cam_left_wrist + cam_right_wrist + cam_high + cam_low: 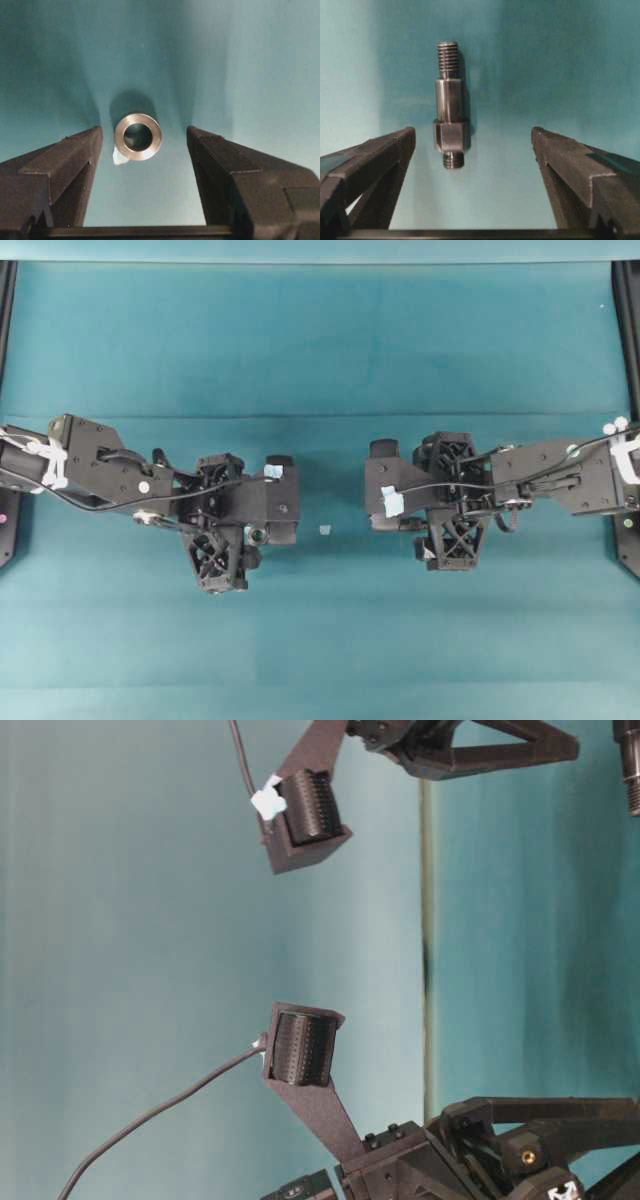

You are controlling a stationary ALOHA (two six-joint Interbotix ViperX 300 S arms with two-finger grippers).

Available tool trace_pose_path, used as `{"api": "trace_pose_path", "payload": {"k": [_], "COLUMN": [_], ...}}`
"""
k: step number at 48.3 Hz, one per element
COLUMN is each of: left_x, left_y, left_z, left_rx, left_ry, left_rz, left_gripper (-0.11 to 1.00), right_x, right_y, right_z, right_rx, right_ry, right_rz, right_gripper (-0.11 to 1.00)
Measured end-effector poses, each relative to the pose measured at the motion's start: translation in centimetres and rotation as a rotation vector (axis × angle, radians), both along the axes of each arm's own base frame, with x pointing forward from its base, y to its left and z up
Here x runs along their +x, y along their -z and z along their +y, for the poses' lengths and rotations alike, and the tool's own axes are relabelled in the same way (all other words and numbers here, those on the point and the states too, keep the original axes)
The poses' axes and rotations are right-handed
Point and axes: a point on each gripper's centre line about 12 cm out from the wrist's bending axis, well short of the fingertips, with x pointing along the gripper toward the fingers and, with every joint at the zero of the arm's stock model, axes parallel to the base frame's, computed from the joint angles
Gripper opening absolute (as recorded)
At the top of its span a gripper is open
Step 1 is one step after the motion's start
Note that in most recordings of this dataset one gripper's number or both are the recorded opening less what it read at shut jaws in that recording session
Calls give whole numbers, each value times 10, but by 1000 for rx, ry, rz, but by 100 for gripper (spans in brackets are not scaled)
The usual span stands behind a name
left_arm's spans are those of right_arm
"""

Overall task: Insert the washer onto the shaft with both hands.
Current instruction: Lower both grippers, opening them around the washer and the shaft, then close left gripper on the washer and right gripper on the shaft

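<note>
Left claw (145, 150) spread wide, nothing pinched; its black lattice fingers (55, 170) sit either side of the small silvery metal ring washer (138, 136), not touching it. Washer lies flat on the teal worktop (250, 60), dark centre hole facing up, nearer the left-hand finger in the left wrist view. Tiny pale flat scrap (119, 157) pokes out from under the washer's lower left edge.

Right claw (472, 150) also spread, empty. Dark grey stepped metal shaft (450, 105) lies on the worktop just beyond the fingertips, lengthwise away from the camera: short threaded stub nearest, then the thicker hex-like block, a smooth round section, and a longer threaded end farthest. It sits closer to the left-hand finger (375, 160) in that view, clear of both.

Overhead: washer (257, 536) shows at the left claw (235, 535), left of centre. Right claw (440, 525) is well apart from the washer, across the middle; shaft can't be made out there. Small pale square scrap (324, 529) lies on bare worktop between the two claws, nearer the washer side.

Table-level view: threaded shaft end (630, 770) at the top right edge, both arms' camera housings in frame.
</note>
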Motion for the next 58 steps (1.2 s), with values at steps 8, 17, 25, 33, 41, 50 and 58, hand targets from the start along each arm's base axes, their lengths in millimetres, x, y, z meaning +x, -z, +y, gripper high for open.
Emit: {"api": "trace_pose_path", "payload": {"k": [8,17,25,33,41,50,58], "left_x": [0,0,0,0,0,0,0], "left_y": [0,1,2,2,2,2,2], "left_z": [2,3,3,3,3,3,3], "left_rx": [1,1,1,1,1,1,1], "left_ry": [-5,-8,-8,-6,-8,-8,-8], "left_rz": [0,2,5,5,5,5,5], "left_gripper": [72,72,72,72,72,72,72], "right_x": [1,1,1,0,0,-1,-1], "right_y": [4,6,7,10,10,11,11], "right_z": [0,0,0,1,2,3,3], "right_rx": [4,6,6,9,13,17,17], "right_ry": [4,3,5,5,9,11,11], "right_rz": [-1,2,6,15,15,18,18], "right_gripper": [88,88,88,88,88,88,87]}}
